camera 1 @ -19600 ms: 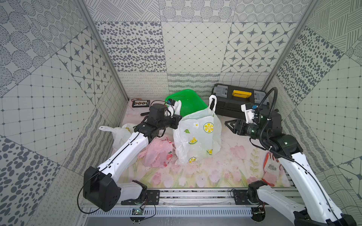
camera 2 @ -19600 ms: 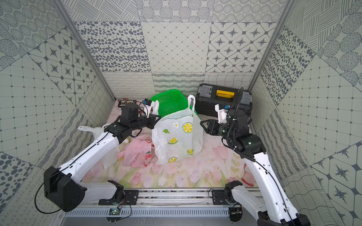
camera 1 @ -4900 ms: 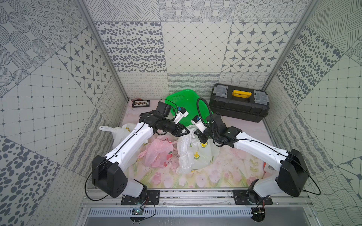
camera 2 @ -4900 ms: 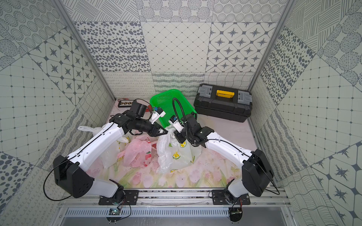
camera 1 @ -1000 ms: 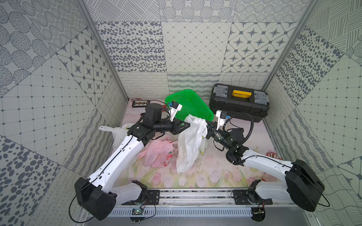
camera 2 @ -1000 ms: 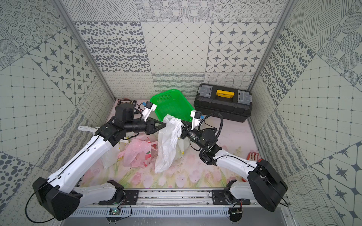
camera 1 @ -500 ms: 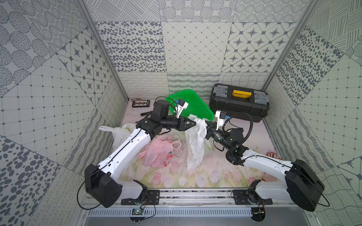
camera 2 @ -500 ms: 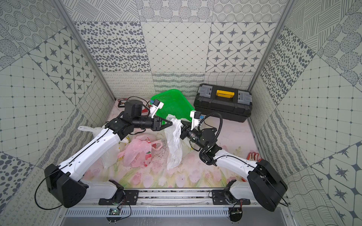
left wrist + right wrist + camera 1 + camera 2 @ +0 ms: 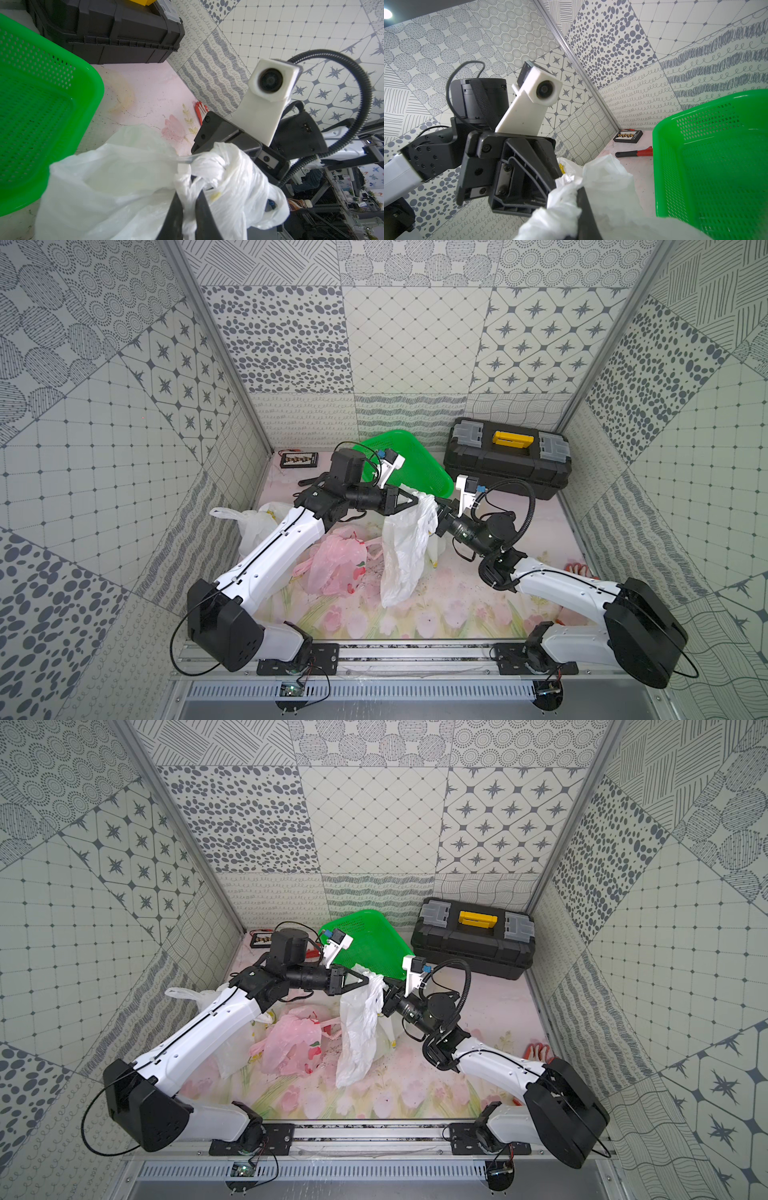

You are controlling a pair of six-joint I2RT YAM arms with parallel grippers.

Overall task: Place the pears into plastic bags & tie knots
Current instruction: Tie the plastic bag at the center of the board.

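A white plastic bag [image 9: 403, 556] [image 9: 355, 1040] hangs limp above the flowered mat, held up by its bunched top. My left gripper [image 9: 417, 501] [image 9: 368, 979] is shut on that top from the left. In the left wrist view the twisted plastic [image 9: 124, 176] runs between the fingers of the left gripper [image 9: 192, 182]. My right gripper [image 9: 436, 516] [image 9: 384, 1002] is shut on the same top from the right. In the right wrist view the right gripper [image 9: 569, 203] pinches a wrung strand of the bag [image 9: 608, 187]. No pears show.
A pink bag [image 9: 336, 564] [image 9: 291, 1044] lies crumpled on the mat beside the hanging one. Another white bag [image 9: 257, 522] sits at the left wall. At the back stand a green mesh basket [image 9: 399, 464] and a black toolbox [image 9: 505, 460]. Red gloves [image 9: 577, 568] lie at the right wall.
My left gripper has moved right to the bag's top and has shut on it. The right gripper has moved left and has shut on the bag too.
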